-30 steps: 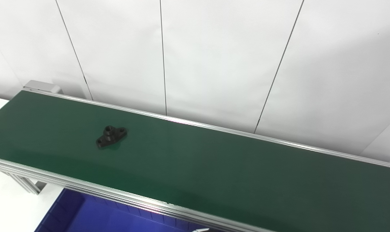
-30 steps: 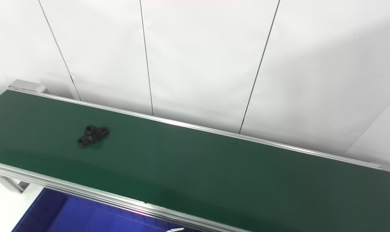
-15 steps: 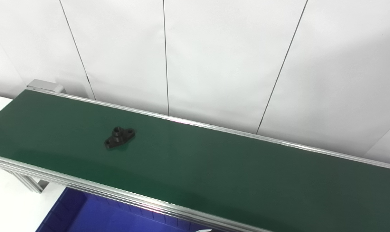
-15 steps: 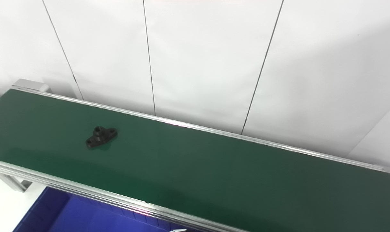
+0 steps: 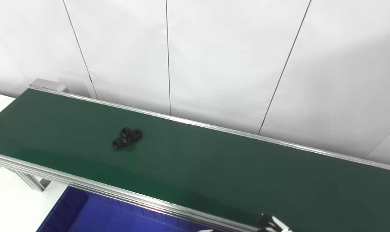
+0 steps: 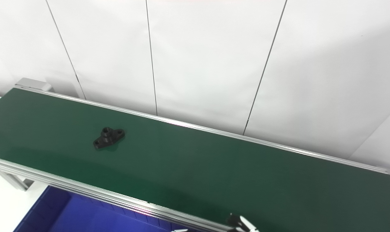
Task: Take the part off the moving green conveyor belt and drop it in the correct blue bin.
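A black flanged part [image 5: 127,143] with a raised hub and two bolt holes lies flat on the green conveyor belt [image 5: 214,167], left of the middle [image 6: 109,138]. Dark fingertips with white tips of my right hand [image 5: 272,224] poke up at the bottom edge over the belt's near rail, far to the right of the part [image 6: 240,224]. Only these tips show, so its state is unclear. My left hand just shows a white tip at the bottom edge.
A blue bin [image 5: 95,216] sits below the belt's near aluminium rail [image 5: 117,193] at the lower left. A white panelled wall [image 5: 214,64] stands right behind the belt. The belt's left end [image 5: 48,84] meets a white table.
The part has ridden to the right along the belt. The camera has shifted slightly. Fingertips of the right hand have come up at the bottom edge.
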Tool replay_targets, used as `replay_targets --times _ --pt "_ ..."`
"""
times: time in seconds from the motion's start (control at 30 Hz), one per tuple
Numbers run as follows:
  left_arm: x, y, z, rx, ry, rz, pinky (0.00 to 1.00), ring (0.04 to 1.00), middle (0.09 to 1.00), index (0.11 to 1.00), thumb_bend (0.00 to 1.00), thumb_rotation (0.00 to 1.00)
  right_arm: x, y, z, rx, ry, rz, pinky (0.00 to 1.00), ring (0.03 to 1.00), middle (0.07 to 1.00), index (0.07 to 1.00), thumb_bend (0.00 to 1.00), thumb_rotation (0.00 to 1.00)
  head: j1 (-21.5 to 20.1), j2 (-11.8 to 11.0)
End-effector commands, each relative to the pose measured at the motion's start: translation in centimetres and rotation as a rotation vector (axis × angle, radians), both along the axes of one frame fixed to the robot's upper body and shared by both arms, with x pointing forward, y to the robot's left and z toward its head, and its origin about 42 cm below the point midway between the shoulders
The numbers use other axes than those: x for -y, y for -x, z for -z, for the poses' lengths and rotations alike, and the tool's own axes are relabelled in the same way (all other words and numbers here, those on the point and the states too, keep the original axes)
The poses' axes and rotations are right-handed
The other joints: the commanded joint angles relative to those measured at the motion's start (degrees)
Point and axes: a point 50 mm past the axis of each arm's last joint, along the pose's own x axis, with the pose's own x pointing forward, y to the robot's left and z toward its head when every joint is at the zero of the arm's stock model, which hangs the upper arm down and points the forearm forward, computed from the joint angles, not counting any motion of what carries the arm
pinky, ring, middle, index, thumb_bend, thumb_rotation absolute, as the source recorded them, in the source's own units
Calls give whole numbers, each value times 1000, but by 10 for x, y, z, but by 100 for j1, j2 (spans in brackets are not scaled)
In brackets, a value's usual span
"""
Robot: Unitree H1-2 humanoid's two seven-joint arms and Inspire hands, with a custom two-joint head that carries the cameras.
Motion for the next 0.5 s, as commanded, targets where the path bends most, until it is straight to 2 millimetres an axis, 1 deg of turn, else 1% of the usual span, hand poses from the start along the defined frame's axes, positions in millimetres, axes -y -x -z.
replay_targets --times 0.0,0.07,0.13,0.2,0.27,0.33,0.4,0.43,0.47 --pt "29 -18 -11 75 63 9 664 746 773 798 809 910 -5 -14 -26 110 -108 -7 508 663 776 857 840 965 -13 4" --pt "28 -18 -11 74 64 10 661 746 775 798 811 909 -9 -21 -34 124 -142 -8 499 656 775 861 848 963 -25 3" --pt "29 -18 -10 75 65 9 663 746 773 796 808 909 -13 -27 -41 139 -166 -20 537 670 788 878 859 963 -27 4" --pt "29 -19 -10 76 64 9 664 747 772 793 802 911 -16 -36 -48 164 -173 -36 591 726 812 890 840 973 -24 9" --pt "30 -19 -10 77 63 11 666 748 772 793 800 912 -18 -45 -53 193 -165 -42 598 742 821 892 843 978 -23 17" --pt "30 -19 -11 78 67 11 657 742 773 795 792 908 -19 -55 -57 223 -144 -46 570 742 822 875 865 996 -26 23" --pt "30 -19 -11 79 69 12 659 744 775 796 787 903 -19 -67 -59 251 -108 -55 559 744 836 897 848 980 -26 23" --pt "30 -19 -12 80 69 13 662 746 775 797 783 902 -19 -72 -59 261 -91 -59 585 765 852 915 834 950 -26 23" --pt "30 -19 -12 79 69 13 662 746 775 797 783 902 -20 -79 -61 280 -64 -66 588 767 854 917 833 947 -44 38"
